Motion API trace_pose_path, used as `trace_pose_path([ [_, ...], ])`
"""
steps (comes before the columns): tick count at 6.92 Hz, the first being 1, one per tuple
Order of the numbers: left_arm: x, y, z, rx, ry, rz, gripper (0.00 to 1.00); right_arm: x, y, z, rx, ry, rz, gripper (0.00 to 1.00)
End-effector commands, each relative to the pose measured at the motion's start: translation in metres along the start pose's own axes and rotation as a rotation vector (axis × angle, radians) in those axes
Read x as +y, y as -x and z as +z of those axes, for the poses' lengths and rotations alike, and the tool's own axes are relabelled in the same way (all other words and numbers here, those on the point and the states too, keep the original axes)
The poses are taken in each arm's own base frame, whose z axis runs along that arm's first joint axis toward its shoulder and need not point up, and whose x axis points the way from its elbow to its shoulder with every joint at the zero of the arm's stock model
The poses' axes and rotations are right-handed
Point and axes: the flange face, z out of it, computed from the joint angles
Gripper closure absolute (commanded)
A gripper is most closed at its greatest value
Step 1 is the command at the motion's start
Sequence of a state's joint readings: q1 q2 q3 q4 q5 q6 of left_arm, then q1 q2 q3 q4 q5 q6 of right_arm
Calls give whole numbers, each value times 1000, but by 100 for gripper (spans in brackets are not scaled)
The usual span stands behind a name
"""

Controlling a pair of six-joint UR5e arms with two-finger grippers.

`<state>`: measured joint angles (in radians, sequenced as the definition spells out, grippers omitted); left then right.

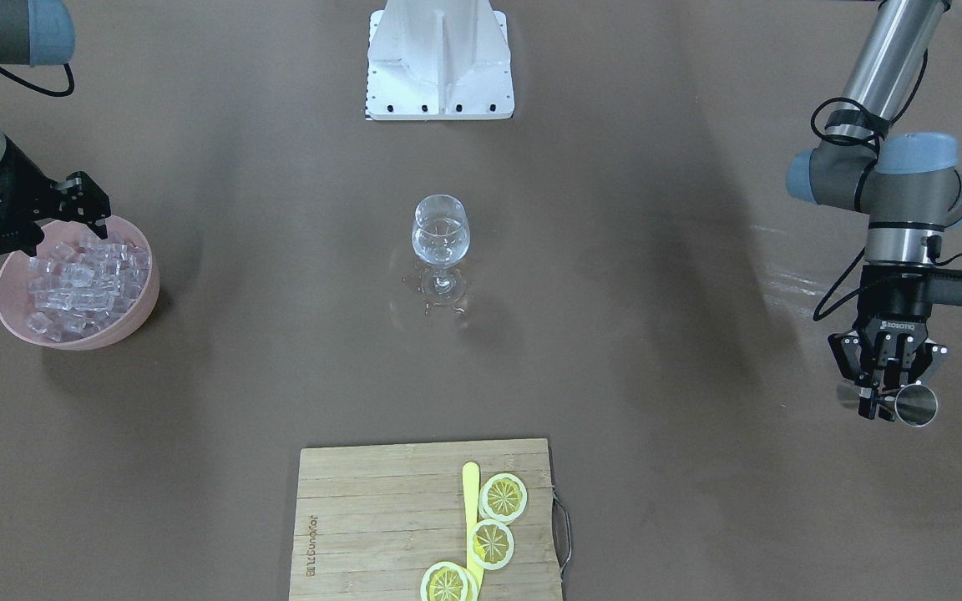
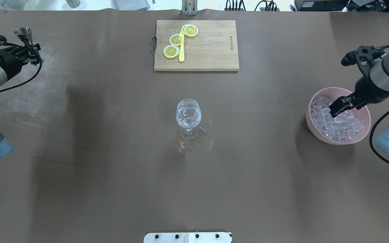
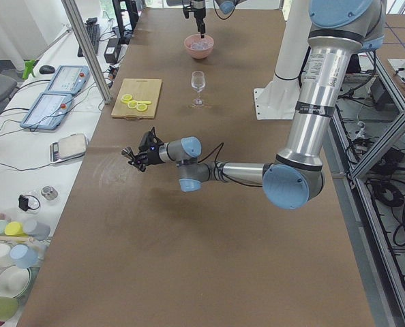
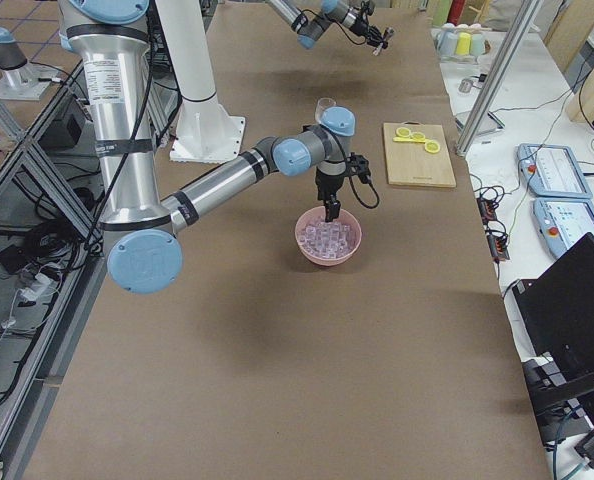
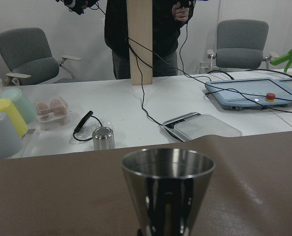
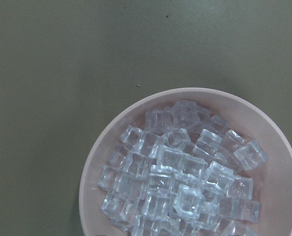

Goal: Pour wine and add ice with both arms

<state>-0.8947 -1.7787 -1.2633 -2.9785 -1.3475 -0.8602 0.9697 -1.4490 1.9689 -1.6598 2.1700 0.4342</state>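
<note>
- Heap of ice (image 6: 180, 182), many small clear cubes, filling most of a pink bowl (image 6: 89, 187) directly beneath the right jaws.
- Right jaws pointing straight down from the right arm (image 2: 383, 72), tips low over the cubes and just inside the bowl's rim on the side toward the middle of the bench (image 1: 197, 376).
- Right jaws wide apart; cannot tell whether a cube sits between them. No fingertip visible in the right wrist view, only bowl, cubes and bare bench.
- Cannot tell whether the tips touch the cubes.
- Wine glass (image 1: 441, 234) upright at mid-bench, well apart from both sets of jaws and roughly between them. Clear contents inside, not identifiable.
- Left jaws closed around the narrow waist of a steel jigger (image 5: 168, 187), at the opposite end of the bench from the bowl.
- Left arm (image 1: 882, 188) reaching out low, its jaws held level and aimed away from the robot toward the operators' side.
- Jigger upright in the left wrist view, open mouth on top, with a second cone left of the grip in the front-facing view.
- Wooden cutting board (image 1: 364, 517) at the bench's operator edge, well apart from both sets of jaws, lying past the glass as seen from the robot.
- Three lemon slices (image 1: 503, 497) on the board beside a slim yellow tool (image 1: 470, 501), two of them touching it.
- White base block (image 1: 439, 67) at the robot's edge of the bench, behind the glass and midway between the two arms.
</note>
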Motion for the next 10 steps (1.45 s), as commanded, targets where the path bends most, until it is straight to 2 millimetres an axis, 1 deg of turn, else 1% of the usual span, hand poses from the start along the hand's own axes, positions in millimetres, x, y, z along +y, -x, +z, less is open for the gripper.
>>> trace_pose_path([
  [1, 1, 1, -1, -1, -2, 0, 100, -28, -4, 27, 23, 38, 27, 21],
  [2, 1, 1, -1, -2, -3, 1, 100, -30, -14, 41, 31, 65, 51, 24],
  [3, 1, 1, 0, -4, -1, 0, 100, -30, -16, 47, 21, 82, 60, 24],
  [4, 0, -2, 2, -4, 3, 1, 100, -25, -25, 54, 29, 98, 74, 33],
  [5, -2, -5, 3, -3, 2, 0, 100, -22, -27, 55, 20, 107, 79, 53],
  [6, -3, -5, 4, -5, 2, -1, 100, -20, -29, 58, 10, 118, 85, 83],
  [7, -7, -7, 5, -4, -3, -2, 100, -19, -31, 63, 12, 127, 90, 85],
  [8, -13, -8, 7, -7, -8, -6, 100, -19, -33, 65, 9, 134, 94, 84],
  [9, -16, -9, 9, -10, -11, -7, 100, -19, -31, 63, 3, 132, 95, 95],
  [10, -16, -9, 9, -11, -10, -5, 100, -22, -28, 57, -17, 127, 95, 100],
])
